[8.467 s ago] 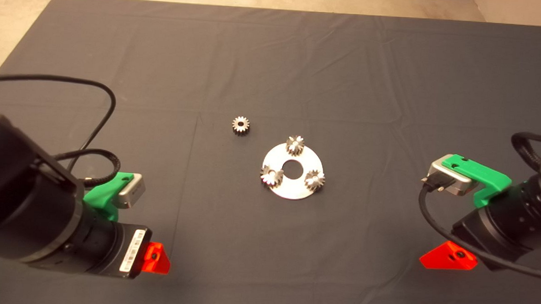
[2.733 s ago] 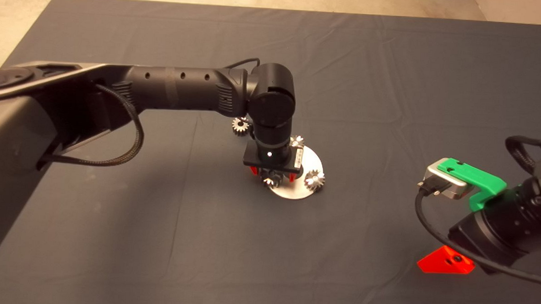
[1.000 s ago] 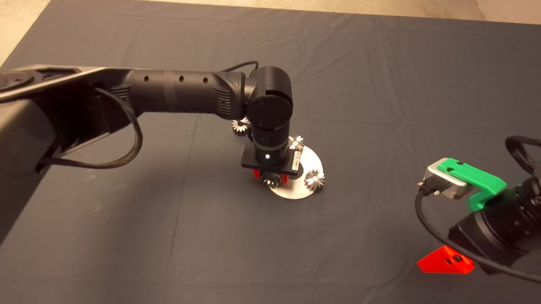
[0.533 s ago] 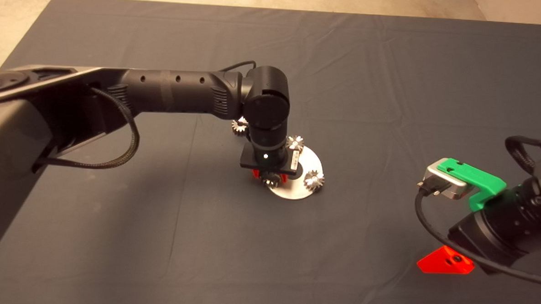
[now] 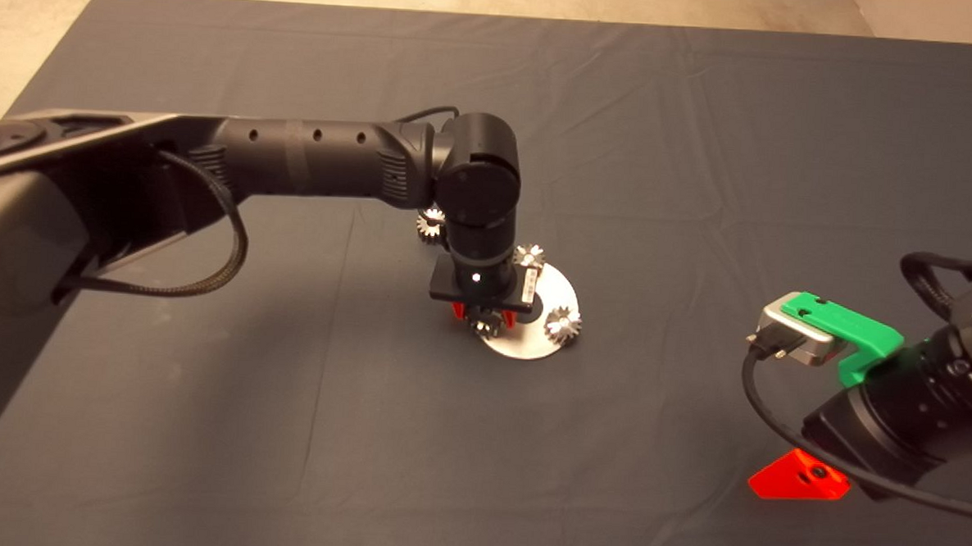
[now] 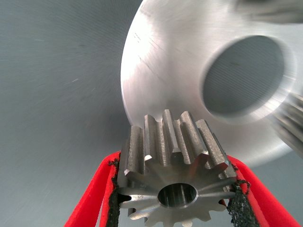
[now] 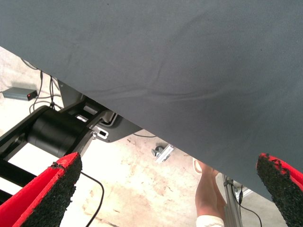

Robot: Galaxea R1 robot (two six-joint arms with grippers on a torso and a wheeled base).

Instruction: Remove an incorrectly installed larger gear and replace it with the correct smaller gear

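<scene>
Gripping the larger gear (image 6: 176,182) off the plate (image 6: 156,71), left hand (image 5: 483,312) clamped shut; right hand (image 5: 799,477) open, idle; smaller gear (image 5: 431,224) not yet fitted.

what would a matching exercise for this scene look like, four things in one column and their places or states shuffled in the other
Things:
1. bright shiny silver larger gear with long teeth
2. small shiny silver smaller gear
3. round silver metal plate
4. black right gripper with red fingers

Places or states:
a. open, near the lower right of the dark mat
b. clamped between the red fingers of the left gripper
c. flat on the mat, with a round hole in its centre
d. loose on the mat, off the plate

Pairs: 1-b, 2-d, 3-c, 4-a
</scene>
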